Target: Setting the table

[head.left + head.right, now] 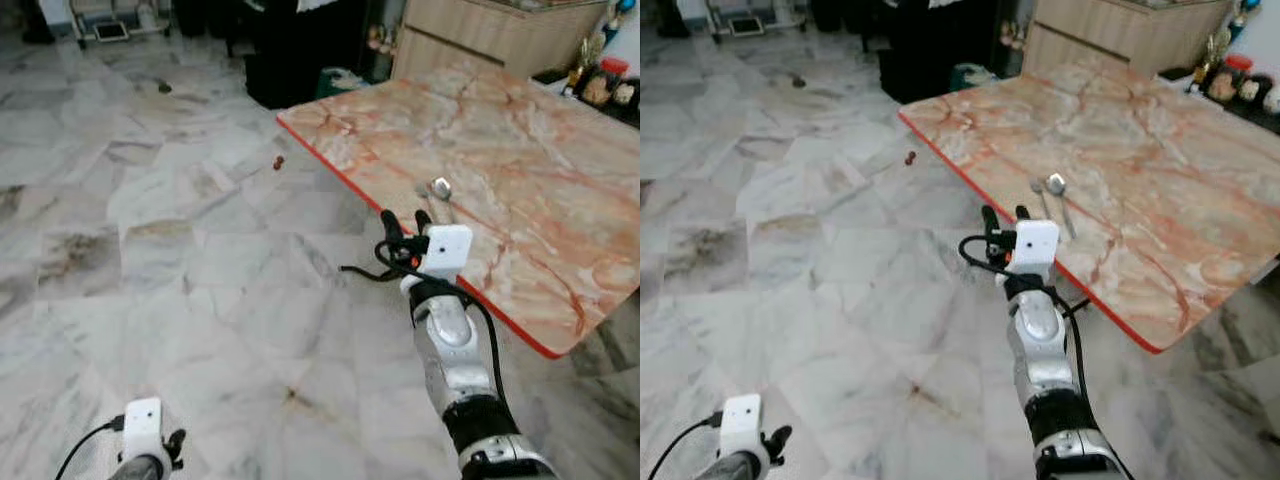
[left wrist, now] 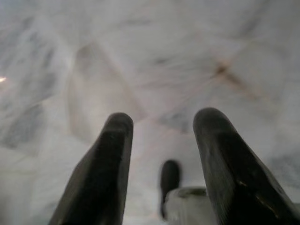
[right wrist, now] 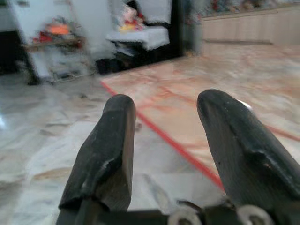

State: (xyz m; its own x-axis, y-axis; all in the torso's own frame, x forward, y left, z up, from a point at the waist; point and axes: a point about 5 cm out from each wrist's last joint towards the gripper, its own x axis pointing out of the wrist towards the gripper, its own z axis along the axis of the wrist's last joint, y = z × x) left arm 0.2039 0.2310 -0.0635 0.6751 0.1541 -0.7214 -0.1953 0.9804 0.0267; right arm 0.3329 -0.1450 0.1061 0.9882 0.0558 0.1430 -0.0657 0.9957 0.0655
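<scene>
Two spoons (image 1: 1057,196) lie together near the counter (image 1: 1160,150) front edge — apparently the setting's only pieces so far. The right hand (image 1: 1006,228) hovers open-fingered just off that edge; the left hand (image 2: 161,159), empty and open, hangs idle.

Our two head cameras look forward and down, sharing the marble bench (image 1: 500,150) at upper right and the floor (image 1: 150,250). Our left wrist camera faces that floor closely; our right wrist camera looks low across the bench's red edge (image 3: 164,136).
</scene>
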